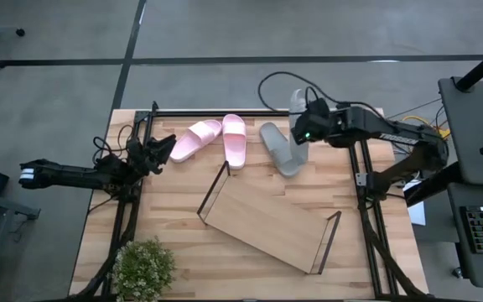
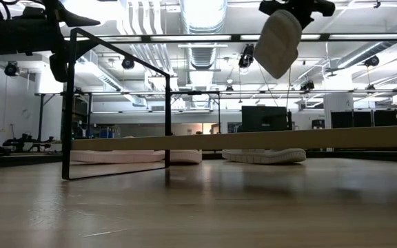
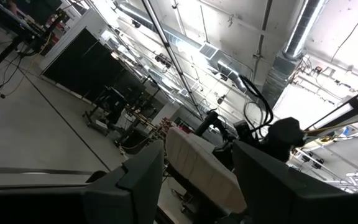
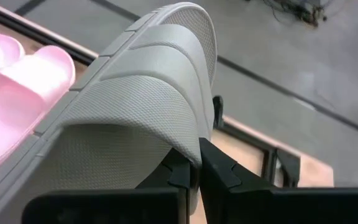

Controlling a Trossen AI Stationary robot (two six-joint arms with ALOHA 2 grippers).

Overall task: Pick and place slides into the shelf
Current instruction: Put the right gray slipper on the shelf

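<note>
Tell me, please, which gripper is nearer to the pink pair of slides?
The left. The left gripper hovers just beside the pink pair, fingers open. The right gripper is farther off, beyond the grey slide on the table, holding the other grey slide aloft.

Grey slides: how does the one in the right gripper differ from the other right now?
The held grey slide hangs in the air, clamped by its strap in the right gripper; the other grey slide lies flat on the table, ungripped. In the low view the held one is tilted toe-down, the other level. Both share the grey ribbed design.
</note>
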